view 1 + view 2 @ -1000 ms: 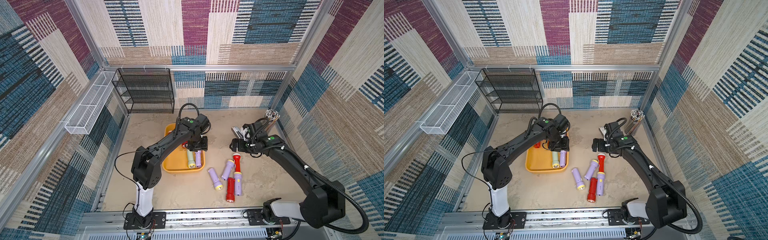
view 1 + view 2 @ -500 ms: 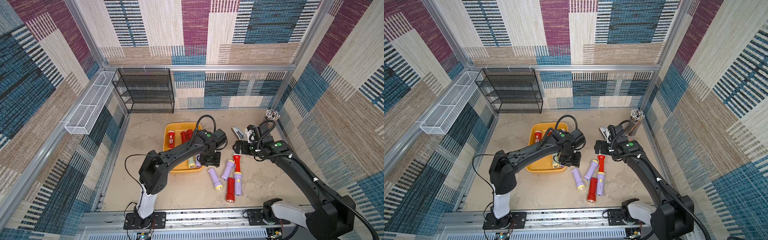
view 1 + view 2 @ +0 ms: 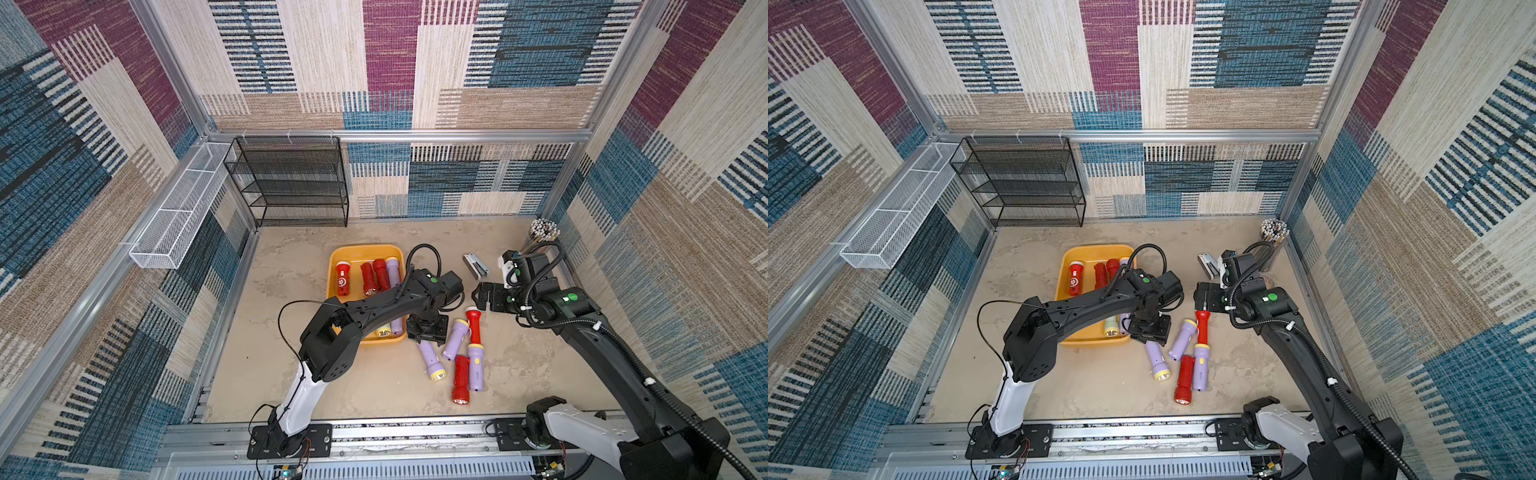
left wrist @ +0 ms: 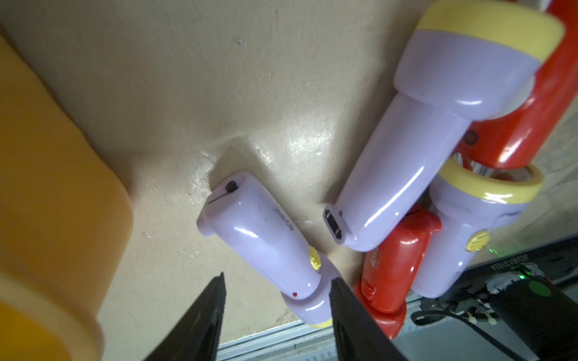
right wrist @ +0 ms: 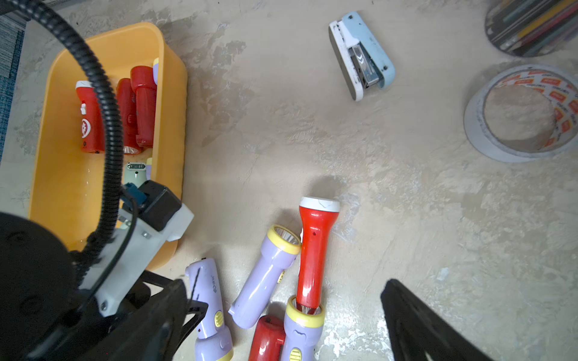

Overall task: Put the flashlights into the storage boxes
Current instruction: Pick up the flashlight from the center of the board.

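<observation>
The yellow-orange storage box point(image 3: 365, 252) point(image 3: 1096, 249) holds several flashlights, among them red ones point(image 3: 343, 279) and a lilac one point(image 3: 392, 270). Several more lie loose to its right: a lilac one point(image 3: 430, 360), a second lilac point(image 3: 455, 338), a red one with a white cap point(image 3: 473, 321). My left gripper point(image 3: 428, 332) point(image 4: 277, 279) is open, low over the tail end of the nearest lilac flashlight point(image 4: 259, 237); that flashlight's head lies beside one finger point(image 4: 344, 300) and nothing is gripped. My right gripper point(image 3: 482, 296) point(image 5: 283, 300) stands wide open above the pile and holds nothing.
A pale blue stapler point(image 3: 476, 265) point(image 5: 361, 56) lies behind the pile. A tape roll point(image 5: 525, 115) and a cup of pencils point(image 3: 544, 232) stand at the back right. At the back left are a black mesh rack point(image 3: 291, 183) and a white wire basket point(image 3: 178, 216).
My left arm has swung from over the box to the loose pile on its right and come down. The right gripper has shifted a little up and to the right, still open.
</observation>
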{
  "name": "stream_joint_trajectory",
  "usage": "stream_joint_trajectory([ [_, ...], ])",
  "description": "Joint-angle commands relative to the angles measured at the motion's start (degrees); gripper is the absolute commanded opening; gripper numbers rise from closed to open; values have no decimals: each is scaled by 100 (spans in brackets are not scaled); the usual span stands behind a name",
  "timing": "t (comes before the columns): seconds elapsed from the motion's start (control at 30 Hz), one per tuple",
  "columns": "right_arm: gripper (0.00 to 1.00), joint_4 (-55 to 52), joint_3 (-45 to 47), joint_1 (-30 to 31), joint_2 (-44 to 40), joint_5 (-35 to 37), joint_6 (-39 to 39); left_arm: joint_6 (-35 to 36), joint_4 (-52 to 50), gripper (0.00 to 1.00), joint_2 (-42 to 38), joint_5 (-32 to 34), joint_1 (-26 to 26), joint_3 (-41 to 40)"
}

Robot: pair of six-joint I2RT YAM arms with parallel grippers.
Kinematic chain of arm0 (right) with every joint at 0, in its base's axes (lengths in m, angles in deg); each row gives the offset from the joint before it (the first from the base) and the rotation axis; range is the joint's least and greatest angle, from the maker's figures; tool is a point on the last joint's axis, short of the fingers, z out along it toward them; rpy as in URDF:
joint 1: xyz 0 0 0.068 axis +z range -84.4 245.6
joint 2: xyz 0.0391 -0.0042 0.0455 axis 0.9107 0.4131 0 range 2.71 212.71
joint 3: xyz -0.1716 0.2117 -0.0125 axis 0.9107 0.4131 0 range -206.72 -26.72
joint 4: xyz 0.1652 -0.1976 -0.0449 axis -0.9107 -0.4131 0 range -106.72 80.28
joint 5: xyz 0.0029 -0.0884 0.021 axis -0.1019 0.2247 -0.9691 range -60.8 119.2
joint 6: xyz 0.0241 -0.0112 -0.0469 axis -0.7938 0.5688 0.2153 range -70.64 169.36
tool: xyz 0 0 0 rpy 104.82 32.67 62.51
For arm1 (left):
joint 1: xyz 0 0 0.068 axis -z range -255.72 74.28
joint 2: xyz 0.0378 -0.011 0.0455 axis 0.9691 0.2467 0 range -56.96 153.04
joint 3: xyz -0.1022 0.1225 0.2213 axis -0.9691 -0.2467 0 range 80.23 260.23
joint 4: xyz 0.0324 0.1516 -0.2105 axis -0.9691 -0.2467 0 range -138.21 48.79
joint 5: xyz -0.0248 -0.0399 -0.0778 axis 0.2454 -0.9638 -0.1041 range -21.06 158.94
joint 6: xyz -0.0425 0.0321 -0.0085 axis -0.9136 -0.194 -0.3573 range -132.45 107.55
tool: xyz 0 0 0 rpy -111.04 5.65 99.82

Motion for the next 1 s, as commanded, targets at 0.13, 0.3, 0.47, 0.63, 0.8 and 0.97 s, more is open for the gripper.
stream_joint_trajectory([
  [0.13,100,-122,86,2,-175,112,-98,-149,-77,57,81,-107,-2,-176],
  [0.3,100,-148,135,1,-207,107,-83,-153,-82,56,193,-86,-8,-237],
  [0.47,100,-145,148,-2,-205,122,-93,-27,-59,51,391,10,-9,-169],
  [0.63,100,-167,170,2,-243,161,-116,75,-59,44,641,25,-20,-35],
  [0.8,100,-194,188,-2,-295,215,-162,124,-59,39,732,18,-98,59],
  [0.97,100,-237,170,0,-317,284,-183,226,-122,29,821,-112,-155,247],
])
